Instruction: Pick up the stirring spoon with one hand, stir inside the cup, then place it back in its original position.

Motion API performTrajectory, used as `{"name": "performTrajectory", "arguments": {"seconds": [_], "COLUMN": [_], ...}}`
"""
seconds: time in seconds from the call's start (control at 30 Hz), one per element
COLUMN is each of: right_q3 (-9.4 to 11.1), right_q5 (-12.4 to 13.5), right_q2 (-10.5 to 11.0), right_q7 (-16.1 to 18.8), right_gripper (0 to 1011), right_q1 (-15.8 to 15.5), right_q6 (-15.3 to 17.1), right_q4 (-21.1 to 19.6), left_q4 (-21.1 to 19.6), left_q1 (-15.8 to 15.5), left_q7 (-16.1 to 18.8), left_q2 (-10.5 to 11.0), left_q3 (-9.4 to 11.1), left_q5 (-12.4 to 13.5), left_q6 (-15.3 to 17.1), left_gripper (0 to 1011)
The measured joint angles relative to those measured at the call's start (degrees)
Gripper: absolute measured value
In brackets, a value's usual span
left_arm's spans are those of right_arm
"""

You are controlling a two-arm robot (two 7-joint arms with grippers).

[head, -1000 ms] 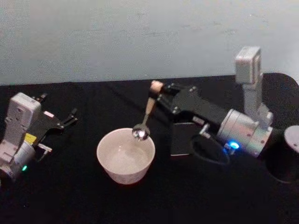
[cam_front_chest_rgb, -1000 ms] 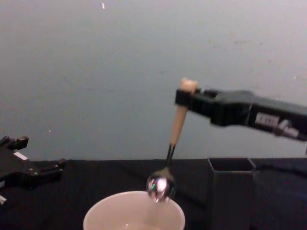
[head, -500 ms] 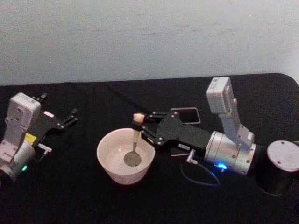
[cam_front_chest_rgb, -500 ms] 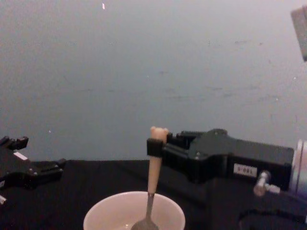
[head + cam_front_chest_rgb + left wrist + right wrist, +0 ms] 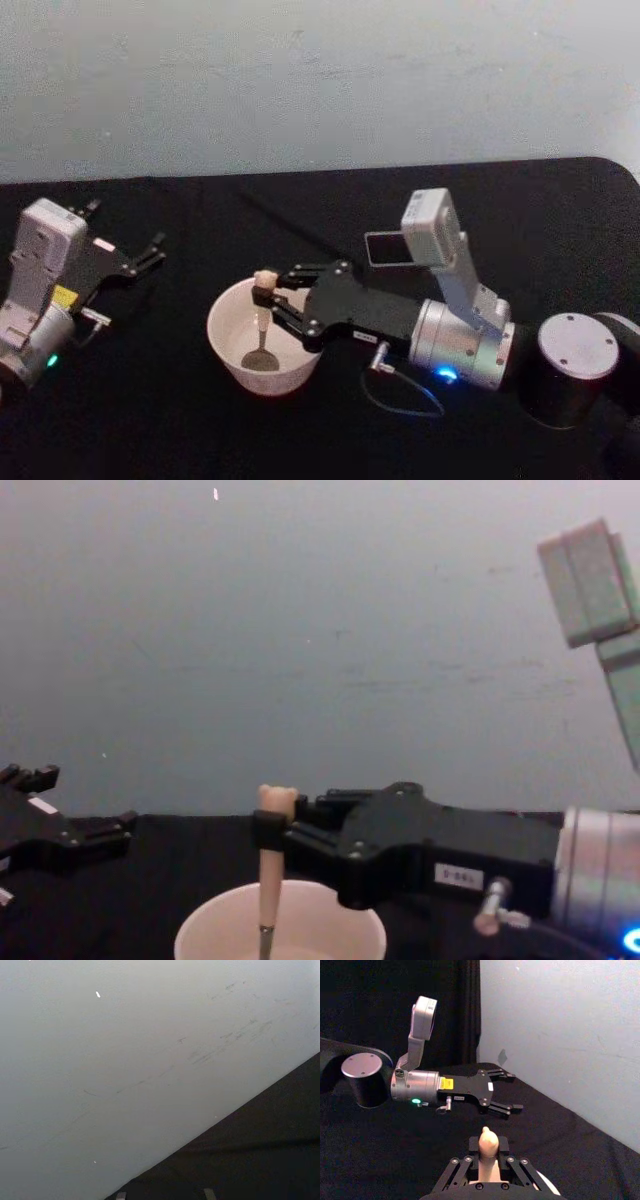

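The cream-white cup (image 5: 224,336) stands on the black table in front of me. The stirring spoon (image 5: 262,318) stands nearly upright inside it, bowl down near the cup's middle. My right gripper (image 5: 267,292) is shut on the beige handle just under the bear head (image 5: 277,798), reaching in from the right above the cup rim (image 5: 205,928). In the right wrist view the bear head (image 5: 487,1139) pokes up between the fingers. The dark grey holder (image 5: 386,248) stands behind the right arm, partly hidden by it. My left gripper (image 5: 150,254) rests open at the far left.
The right arm's dark round joint (image 5: 572,352) sits at the table's right side, with a thin cable loop (image 5: 400,398) under the wrist. A pale wall (image 5: 320,80) runs along the table's back edge. Bare black cloth lies between the cup and the left arm.
My right gripper has moved left and down with the spoon. The spoon went from above the cup's rim into the cup, then across toward its left side. The left arm stayed still.
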Motion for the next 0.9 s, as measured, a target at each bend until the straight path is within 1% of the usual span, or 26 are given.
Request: {"name": "performTrajectory", "arguments": {"seconds": [0.2,0.23,0.3,0.37,0.4,0.43,0.53,0.63,0.77,0.9], "right_q3": [-0.9,-1.03,-1.09,-1.09,-1.02,-0.79,-0.17,0.53,1.55,2.41], "right_q5": [-1.64,-1.97,-2.3,-2.37,-2.47,-2.53,-2.68,-2.75,-2.83,-2.96], "right_q2": [-2.11,-2.81,-3.9,-4.27,-4.95,-5.66,-6.89,-7.74,-8.39,-8.36], "right_q7": [-0.97,-1.31,-1.76,-1.94,-2.19,-2.56,-3.35,-4.07,-4.9,-5.32], "right_gripper": [214,214,214,214,214,214,214,214,214,214], "right_q1": [1.15,1.56,2.24,2.53,2.97,3.47,4.36,5.02,5.6,5.75], "right_q6": [-0.14,-0.07,0.1,0.15,0.21,0.24,0.26,0.27,0.36,0.48], "right_q4": [2.17,2.98,4.25,4.8,5.68,6.65,8.29,9.61,10.8,11.26], "left_q4": [0.0,0.0,0.01,0.0,0.0,0.0,0.0,0.0,0.0,0.0], "left_q1": [0.0,0.0,0.0,0.0,0.0,0.0,0.0,0.0,0.0,0.0], "left_q7": [0.0,0.0,0.0,0.0,0.0,0.0,0.0,0.0,0.0,0.0], "left_q2": [0.0,0.0,0.0,0.0,0.0,0.0,0.0,0.0,0.0,0.0], "left_q3": [0.0,0.0,0.0,0.0,0.0,0.0,0.0,0.0,0.0,0.0], "left_q5": [0.0,0.0,0.0,0.0,0.0,-0.01,0.0,0.0,0.0,0.0], "left_q6": [0.0,0.0,0.0,0.0,0.0,0.0,0.0,0.0,0.0,0.0], "left_gripper": [1002,1001,1001,1001,1001,1001,1001,1001,1001,1001]}}
